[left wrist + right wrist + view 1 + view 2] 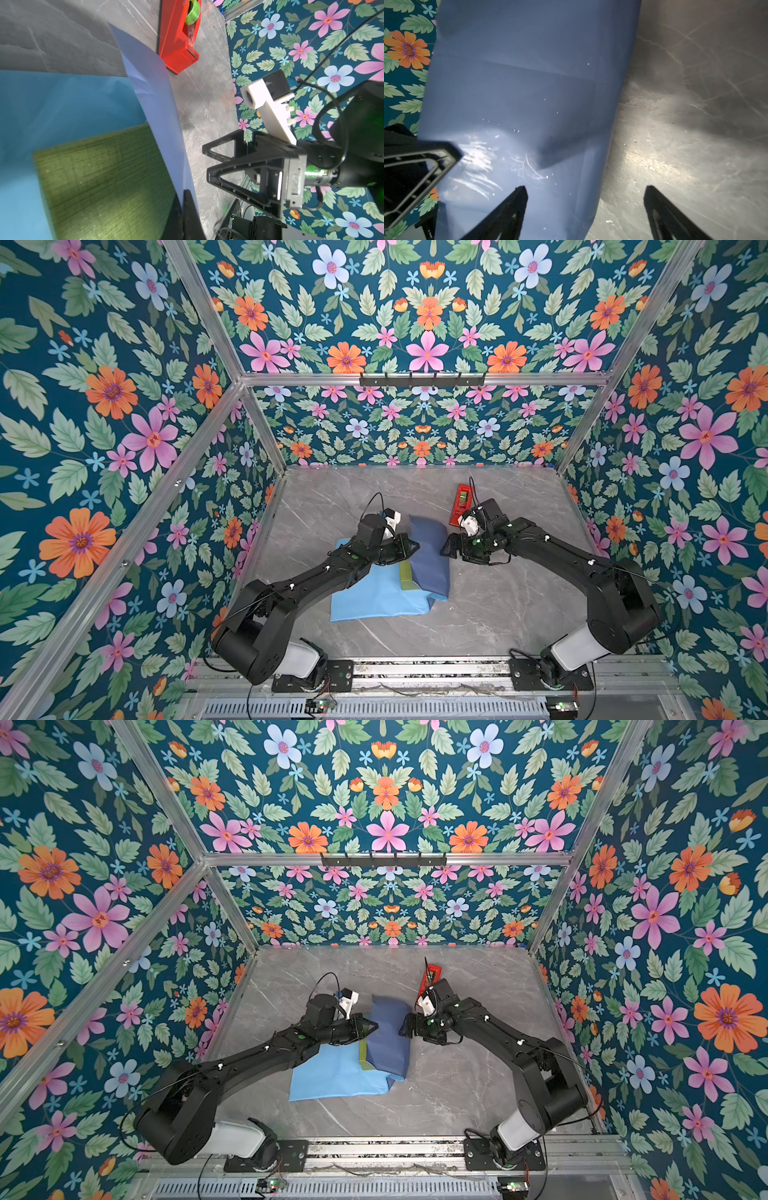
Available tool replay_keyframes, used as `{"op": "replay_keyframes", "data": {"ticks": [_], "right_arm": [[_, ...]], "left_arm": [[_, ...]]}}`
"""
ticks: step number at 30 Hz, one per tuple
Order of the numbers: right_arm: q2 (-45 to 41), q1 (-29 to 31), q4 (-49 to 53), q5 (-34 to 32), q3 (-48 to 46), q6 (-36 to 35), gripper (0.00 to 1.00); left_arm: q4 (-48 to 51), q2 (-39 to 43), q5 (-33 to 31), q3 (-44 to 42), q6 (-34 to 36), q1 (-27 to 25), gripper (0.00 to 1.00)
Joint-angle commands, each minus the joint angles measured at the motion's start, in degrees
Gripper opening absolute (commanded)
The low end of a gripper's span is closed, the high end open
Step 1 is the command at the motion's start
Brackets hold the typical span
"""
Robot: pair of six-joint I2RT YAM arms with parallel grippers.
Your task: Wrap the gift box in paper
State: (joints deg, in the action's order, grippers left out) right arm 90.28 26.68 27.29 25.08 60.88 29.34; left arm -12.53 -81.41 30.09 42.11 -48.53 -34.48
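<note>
Gift box: the gift box (407,576) sits on the grey table (507,614), left of the middle, on top of the paper (370,599) and mostly under it
Box axis: both top views show only a narrow olive strip, running from near to far with a slight tilt; the box's own longer side cannot be told
Paper lie: the sky-blue face lies flat on the left arm's side, while the slate-blue face is folded up and over the box from the right
Paper axis: the folded part is long from near to far, and its far end arches clear of the table
Left gripper: the left gripper (415,548) is clamped on the raised edge of the paper, above the box
Right gripper: the right gripper (450,545) has its jaws spread wide with nothing between them, just beside the fold's right side
Tape dispenser: the red tape dispenser (460,506) lies behind the right gripper, long axis near to far
Left wrist only: a broad olive box top with fine grain lines, and the dispenser's green roll (192,12) – in a top view the right arm hides much of the dispenser (432,972)
Right wrist only: creases and pale scuffs on the slate-blue face; one finger in front of the paper, the other over bare table; no box
</note>
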Motion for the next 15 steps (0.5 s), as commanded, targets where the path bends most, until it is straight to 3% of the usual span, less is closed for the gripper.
{"op": "replay_keyframes", "data": {"ticks": [1, 15], "right_arm": [[1.2, 0.0, 1.4, 0.9, 1.1, -1.6, 0.90], [8.7, 0.0, 2.4, 3.0, 5.7, -3.5, 0.90]], "left_arm": [[-2.7, 0.5, 0.7, -0.7, -0.6, 0.2, 0.00], [-4.4, 0.5, -0.6, -4.4, -0.8, 0.2, 0.00]]}}
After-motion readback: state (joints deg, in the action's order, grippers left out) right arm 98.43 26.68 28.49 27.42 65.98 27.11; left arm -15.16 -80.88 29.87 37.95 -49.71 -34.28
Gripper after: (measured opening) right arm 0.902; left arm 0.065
